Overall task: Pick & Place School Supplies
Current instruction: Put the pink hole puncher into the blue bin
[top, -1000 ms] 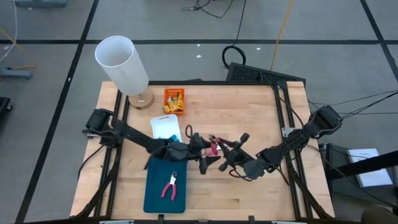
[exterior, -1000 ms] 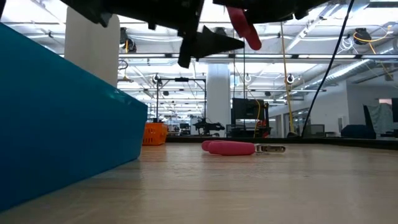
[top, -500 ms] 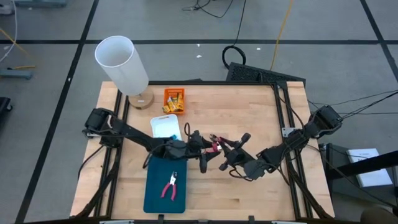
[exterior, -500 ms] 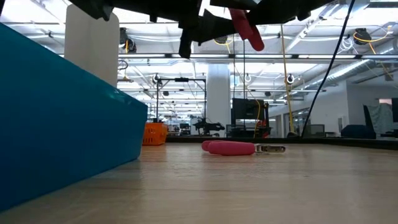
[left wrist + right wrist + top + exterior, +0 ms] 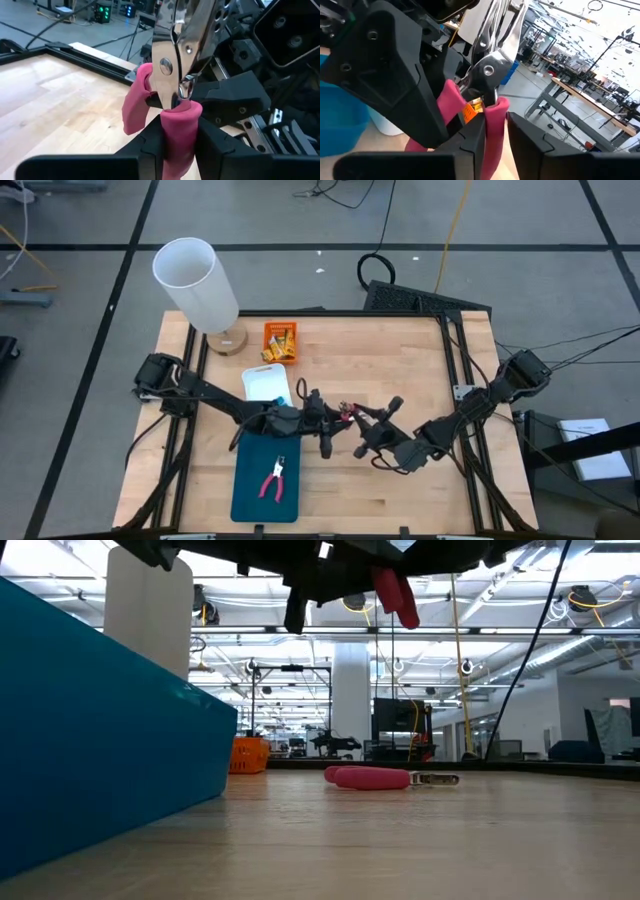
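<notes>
counter [image 5: 400, 350]: light wood, everything is on it, and both arms meet over the middle
cylinder [image 5: 195, 280]: tall and white, at the far corner, well away from the left pincer
teal tray [image 5: 250, 490]: just beside the left pincer, on the near side
white tray [image 5: 265, 385]: near the left pincer, on the far side
orange tray [image 5: 267, 340]: past the white tray, farther again from the left pincer, with yellow packets [image 5: 283, 345] inside
left pincer [image 5: 180, 135]: up off the counter, clamped tight on one pink handle of the held pliers [image 5: 172, 65]
right pincer [image 5: 495, 135]: right up against the left one, at the other pink handle, but honestly can't tell if it's gripping or loose
held pliers: in the air between the two pincers, metal jaws pointing away from both
tray pliers [image 5: 273, 478]: pink handles, lying in the teal tray, near the left pincer
counter pliers [image 5: 380, 777]: pink handles, flat on the wood below the pincers
</notes>
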Available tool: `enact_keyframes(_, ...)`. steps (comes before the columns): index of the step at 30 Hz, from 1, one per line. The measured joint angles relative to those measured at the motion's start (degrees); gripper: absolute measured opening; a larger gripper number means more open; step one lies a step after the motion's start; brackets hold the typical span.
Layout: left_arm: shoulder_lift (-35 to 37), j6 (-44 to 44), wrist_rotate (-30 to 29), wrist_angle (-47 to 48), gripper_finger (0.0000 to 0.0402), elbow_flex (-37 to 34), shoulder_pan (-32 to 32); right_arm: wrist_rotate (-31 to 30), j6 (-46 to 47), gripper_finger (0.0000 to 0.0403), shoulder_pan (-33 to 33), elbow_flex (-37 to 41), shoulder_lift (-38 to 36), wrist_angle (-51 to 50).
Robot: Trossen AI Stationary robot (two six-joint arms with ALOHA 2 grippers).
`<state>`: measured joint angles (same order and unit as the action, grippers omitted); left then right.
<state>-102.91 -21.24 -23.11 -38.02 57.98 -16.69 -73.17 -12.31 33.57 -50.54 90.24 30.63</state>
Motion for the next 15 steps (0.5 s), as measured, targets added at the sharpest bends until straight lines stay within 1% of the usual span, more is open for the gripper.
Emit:
enact_keyframes(4,2.2,-0.9,0.2,3.7,0.0077,0.0,-0.7,0.2,0.4,0.0082,1.2,0.0,-0.1,0.6)
enact_keyframes(10,9.3,-1.7,-2.9,15.6,0.0092,-0.2,-2.9,-0.5,-0.6,0.0082,3.6,0.0,-1.8,1.0)
enact_keyframes(12,11.2,-2.0,-1.9,18.2,0.0091,-0.1,-4.4,-0.7,-0.6,0.0082,4.2,0.0,-2.6,0.4)
enact_keyframes(15,14.1,-4.6,0.8,24.6,0.0081,-0.1,-7.7,-1.1,-0.6,0.0082,4.5,0.0,-3.0,0.4)
